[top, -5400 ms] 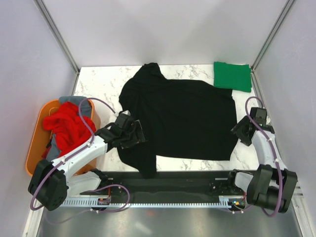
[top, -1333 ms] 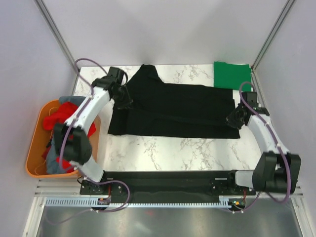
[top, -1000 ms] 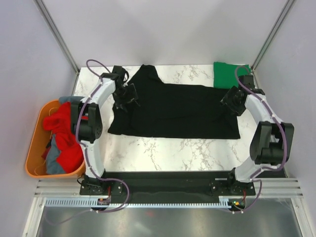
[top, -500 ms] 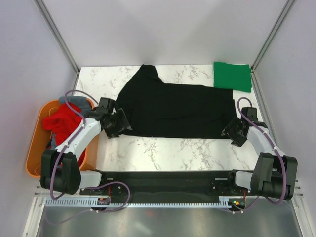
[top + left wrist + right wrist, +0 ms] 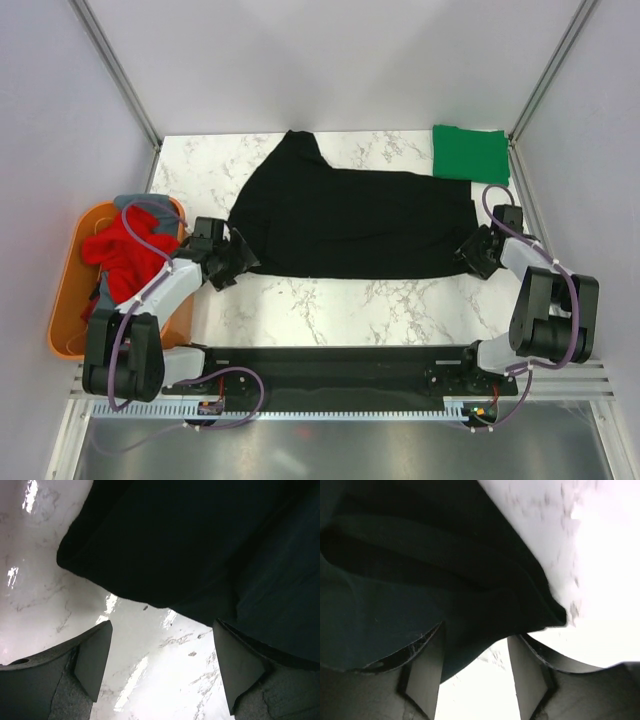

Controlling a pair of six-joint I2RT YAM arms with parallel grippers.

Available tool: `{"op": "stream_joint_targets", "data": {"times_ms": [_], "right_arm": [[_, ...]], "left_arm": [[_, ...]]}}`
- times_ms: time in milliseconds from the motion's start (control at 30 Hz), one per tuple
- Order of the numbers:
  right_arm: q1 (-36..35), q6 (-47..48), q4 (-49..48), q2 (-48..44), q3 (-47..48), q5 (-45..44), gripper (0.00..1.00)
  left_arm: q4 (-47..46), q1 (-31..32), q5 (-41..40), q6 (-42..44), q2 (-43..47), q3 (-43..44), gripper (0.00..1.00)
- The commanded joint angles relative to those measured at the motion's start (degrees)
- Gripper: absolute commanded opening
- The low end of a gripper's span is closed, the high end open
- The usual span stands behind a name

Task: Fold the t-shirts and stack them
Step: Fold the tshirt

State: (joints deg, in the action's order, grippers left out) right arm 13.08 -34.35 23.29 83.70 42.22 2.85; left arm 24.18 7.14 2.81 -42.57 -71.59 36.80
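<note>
The black t-shirt [image 5: 355,220] lies partly folded lengthwise across the middle of the table, one sleeve pointing to the back. My left gripper [image 5: 241,262] is open at its near left corner, the shirt edge [image 5: 150,545] just beyond bare marble between the fingers [image 5: 92,660]. My right gripper [image 5: 469,256] is closing at the near right corner, with the black hem [image 5: 485,625] reaching in between its fingers [image 5: 527,672]. The folded green t-shirt [image 5: 470,153] lies at the back right. The red t-shirt [image 5: 125,255] and grey t-shirt [image 5: 135,203] are bunched in the tub.
The orange tub [image 5: 62,320] stands off the table's left edge beside my left arm. Metal frame posts rise at the back corners. White marble table [image 5: 340,305] shows in front of the black shirt.
The black shirt was partly folded, its near strip carried to the middle. Both grippers then came back from over the shirt to the near corners where the left is open and the right is closing.
</note>
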Motion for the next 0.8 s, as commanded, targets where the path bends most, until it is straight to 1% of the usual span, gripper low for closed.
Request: {"op": "stream_joint_targets", "data": {"times_ms": [0, 33, 100, 133, 200, 233, 300, 333, 467, 567, 667, 700, 767], "right_arm": [[1.3, 1.5, -3.2, 5.2, -1.0, -1.9, 0.56], [1.6, 1.6, -3.5, 5.3, -1.2, -1.9, 0.49], [1.8, 1.7, -4.0, 4.9, -1.8, -2.1, 0.43], [1.9, 1.7, -4.1, 4.6, -2.1, -2.1, 0.34], [1.9, 1.7, -4.2, 4.5, -2.2, -2.3, 0.23], [2.3, 2.0, -4.2, 4.6, -2.1, -2.5, 0.15], [3.2, 1.9, -4.1, 4.9, -2.1, -2.5, 0.07], [4.6, 1.8, -4.1, 5.1, -2.1, -2.3, 0.02], [5.7, 2.0, -4.7, 6.4, -1.8, -0.3, 0.0], [5.7, 2.2, -5.3, 7.4, -2.0, 0.0, 0.0], [5.8, 2.1, -5.4, 7.4, -2.0, 0.1, 0.0], [6.0, 2.0, -5.4, 7.4, -2.0, 0.1, 0.0], [6.3, 2.0, -5.4, 7.3, -1.9, 0.0, 0.0]], "left_arm": [[-3.7, -3.1, -5.8, -6.1, -1.3, -1.8, 0.89], [-4.1, -3.2, -6.2, -6.4, -1.7, -1.8, 0.89], [-4.8, -3.5, -8.2, -6.8, -3.0, -1.6, 0.89], [-4.9, -3.7, -9.0, -7.1, -3.3, -1.6, 0.88], [-5.4, -4.0, -11.2, -7.4, -4.0, -1.3, 0.87], [-5.7, -4.2, -11.7, -7.4, -4.9, -1.1, 0.87], [-5.8, -4.3, -12.3, -7.6, -5.9, -0.4, 0.86], [-5.9, -4.3, -12.3, -7.9, -6.9, -0.3, 0.86], [-7.7, -4.3, -11.2, -8.6, -8.3, -0.8, 0.82], [-7.8, -4.3, -12.4, -8.7, -9.6, 0.0, 0.79], [-7.8, -4.3, -13.9, -8.4, -10.8, 1.1, 0.74], [-7.7, -4.3, -14.1, -8.2, -11.1, 1.3, 0.7], [-7.7, -4.3, -14.9, -8.1, -11.3, 1.7, 0.67]]}}
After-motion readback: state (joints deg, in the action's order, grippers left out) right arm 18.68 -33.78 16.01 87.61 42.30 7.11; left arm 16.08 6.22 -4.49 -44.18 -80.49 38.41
